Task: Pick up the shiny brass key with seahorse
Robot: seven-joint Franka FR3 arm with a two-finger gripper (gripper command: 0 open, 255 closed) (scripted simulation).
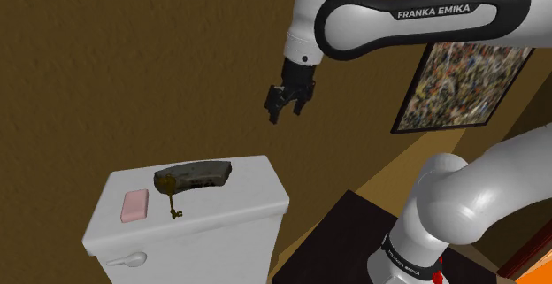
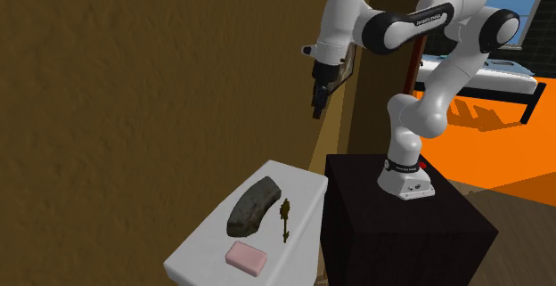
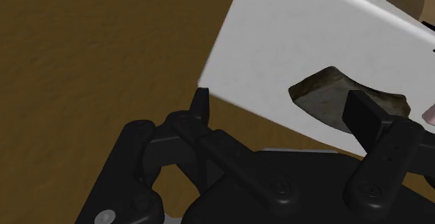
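Note:
The brass key [image 1: 172, 204] stands upright on a white toilet tank lid [image 1: 252, 180], between a dark curved slab [image 1: 193, 177] and a pink bar [image 1: 134, 205]. The second exterior view shows the key [image 2: 284, 219] close to the lid's edge nearest the stand. My black gripper [image 1: 285, 111] hangs open and empty high above the lid, off toward the stand side. It also hangs well above the tank in the second exterior view [image 2: 317, 108]. In the wrist view the gripper [image 3: 282, 111] has its fingers apart, with the dark slab [image 3: 324, 93] and white lid [image 3: 293, 41] beyond them.
A brown wall rises right behind the tank. The flush handle [image 1: 124, 260] sits on the tank's front. The black stand [image 2: 401, 222] stands right beside the tank. A framed picture [image 1: 460, 83] hangs on the wall near the arm. A bed [image 2: 508, 79] stands far behind.

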